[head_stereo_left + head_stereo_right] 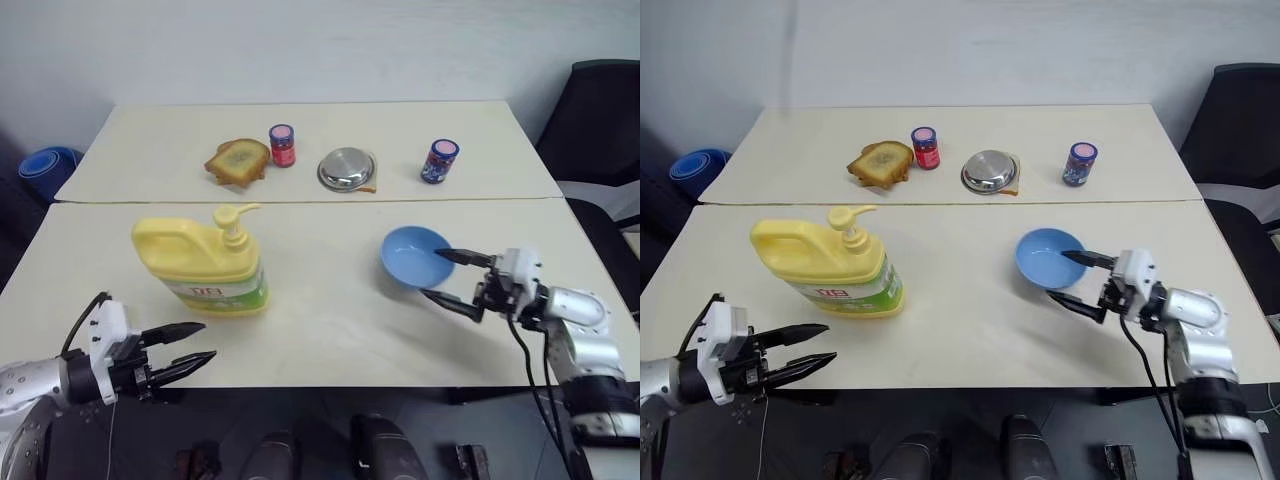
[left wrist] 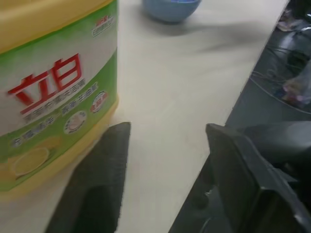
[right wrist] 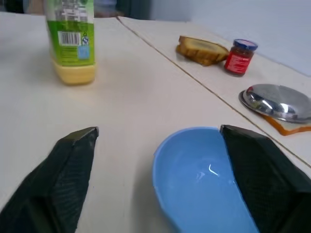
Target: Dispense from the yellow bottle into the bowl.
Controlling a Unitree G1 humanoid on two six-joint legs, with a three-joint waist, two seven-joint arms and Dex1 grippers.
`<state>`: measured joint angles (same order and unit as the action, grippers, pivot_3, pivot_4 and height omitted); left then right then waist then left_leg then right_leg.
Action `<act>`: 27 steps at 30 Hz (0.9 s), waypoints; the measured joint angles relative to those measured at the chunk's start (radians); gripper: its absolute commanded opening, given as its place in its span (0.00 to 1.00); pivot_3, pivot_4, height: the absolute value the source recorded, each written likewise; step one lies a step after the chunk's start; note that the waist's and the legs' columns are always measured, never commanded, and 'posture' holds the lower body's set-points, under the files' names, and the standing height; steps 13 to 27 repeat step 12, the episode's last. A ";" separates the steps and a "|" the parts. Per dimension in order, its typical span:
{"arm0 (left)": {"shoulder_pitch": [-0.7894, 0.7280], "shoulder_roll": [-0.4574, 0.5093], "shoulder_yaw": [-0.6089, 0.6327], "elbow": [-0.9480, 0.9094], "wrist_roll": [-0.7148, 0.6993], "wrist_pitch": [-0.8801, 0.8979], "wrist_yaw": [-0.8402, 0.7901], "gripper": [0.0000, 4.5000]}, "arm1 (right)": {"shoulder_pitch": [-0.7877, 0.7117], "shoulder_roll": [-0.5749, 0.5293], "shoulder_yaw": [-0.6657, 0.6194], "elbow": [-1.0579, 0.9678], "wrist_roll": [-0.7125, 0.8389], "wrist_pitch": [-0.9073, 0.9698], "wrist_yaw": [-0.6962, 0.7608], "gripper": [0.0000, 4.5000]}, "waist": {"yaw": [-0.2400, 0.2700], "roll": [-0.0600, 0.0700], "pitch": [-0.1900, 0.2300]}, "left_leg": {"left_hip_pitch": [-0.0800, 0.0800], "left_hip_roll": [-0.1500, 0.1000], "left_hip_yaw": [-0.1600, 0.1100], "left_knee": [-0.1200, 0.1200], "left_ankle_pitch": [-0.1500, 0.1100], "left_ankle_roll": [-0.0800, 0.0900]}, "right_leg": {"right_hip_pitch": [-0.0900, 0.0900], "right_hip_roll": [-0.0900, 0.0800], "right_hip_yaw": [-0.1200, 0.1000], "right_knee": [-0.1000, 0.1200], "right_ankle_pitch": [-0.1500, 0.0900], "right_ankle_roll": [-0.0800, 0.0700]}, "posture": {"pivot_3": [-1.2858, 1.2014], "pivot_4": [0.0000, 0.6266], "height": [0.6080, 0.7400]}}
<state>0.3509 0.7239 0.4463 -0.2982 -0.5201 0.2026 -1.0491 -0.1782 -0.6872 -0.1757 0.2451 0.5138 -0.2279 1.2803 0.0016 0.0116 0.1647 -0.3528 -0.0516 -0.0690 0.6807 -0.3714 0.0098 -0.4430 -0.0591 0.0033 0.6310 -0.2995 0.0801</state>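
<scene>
The yellow bottle (image 1: 205, 265) stands upright on the near table's left half, pump spout pointing right, label (image 2: 53, 87) facing my left gripper. That left gripper (image 1: 205, 341) hovers open at the table's front edge, just in front of the bottle and apart from it. The light-blue bowl (image 1: 413, 256) sits right of centre. My right gripper (image 1: 432, 273) is open at the bowl's right side. One of its fingers (image 3: 262, 174) reaches over the rim, and the other (image 3: 63, 179) stays well clear on the near side. The bowl (image 3: 194, 179) looks empty.
On the far table lie a slice of toast (image 1: 238, 160), a red-labelled jar (image 1: 282, 145), a steel bowl (image 1: 346, 169) and a second small jar (image 1: 439, 161). A seam (image 1: 300, 201) divides the two tables. A black chair (image 1: 600, 120) stands at the right.
</scene>
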 measured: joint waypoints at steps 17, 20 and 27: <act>0.055 -0.171 -0.018 0.228 0.258 -0.424 0.150 0.74 | 0.323 0.039 -0.020 -0.165 -0.104 -0.203 -0.002 1.00 | 0.011 -0.004 0.002 | 0.034 0.001 0.002 -0.014 -0.008 0.012 | 0.035 0.000 0.002 -0.014 0.002 0.001 | 0.52 0.24 1.00; 0.055 -0.171 -0.018 0.228 0.258 -0.424 0.150 0.74 | 0.323 0.039 -0.020 -0.165 -0.104 -0.203 -0.002 1.00 | 0.011 -0.004 0.002 | 0.034 0.001 0.002 -0.014 -0.008 0.012 | 0.035 0.000 0.002 -0.014 0.002 0.001 | 0.52 0.24 1.00; 0.055 -0.171 -0.018 0.228 0.258 -0.424 0.150 0.74 | 0.323 0.039 -0.020 -0.165 -0.104 -0.203 -0.002 1.00 | 0.011 -0.004 0.002 | 0.034 0.001 0.002 -0.014 -0.008 0.012 | 0.035 0.000 0.002 -0.014 0.002 0.001 | 0.52 0.24 1.00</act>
